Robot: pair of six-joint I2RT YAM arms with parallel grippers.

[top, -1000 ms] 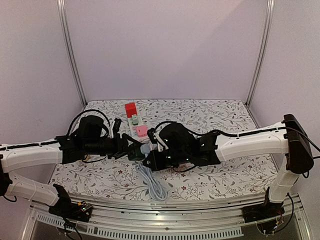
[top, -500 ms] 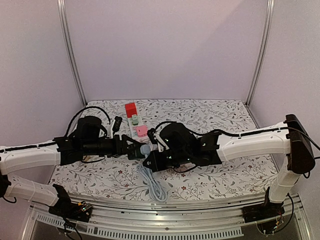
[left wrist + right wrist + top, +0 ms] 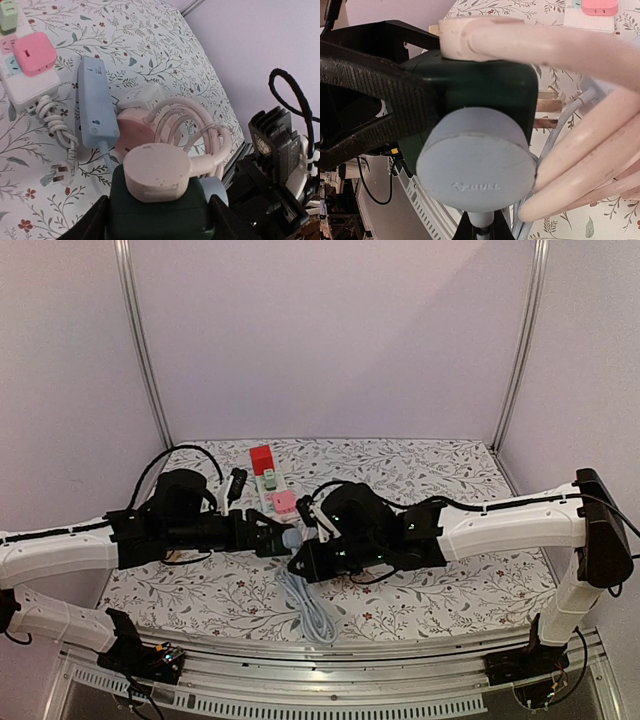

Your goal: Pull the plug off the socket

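We see both arms meeting over the middle of the floral-patterned table cloth, with the work held up between them rather than lying on the table. The left gripper clamps the dark green cube-shaped plastic socket adapter across its two side faces, jaws part open around its width. We judge this is to brace the socket so that only the plug moves.

The blue-grey round plug sits flush on one face of the cube, not yet out. Its thin neck runs straight into the right gripper, which is pinched fully closed there, lined up to draw the plug squarely away from the face.

A pale pink round plug occupies the neighbouring face, and its thick pink cord loops close beside the blue-grey one, so we expect it could snag. The cube's own brass prongs stick out bare on the far side, which tells us the cube is plugged into nothing.
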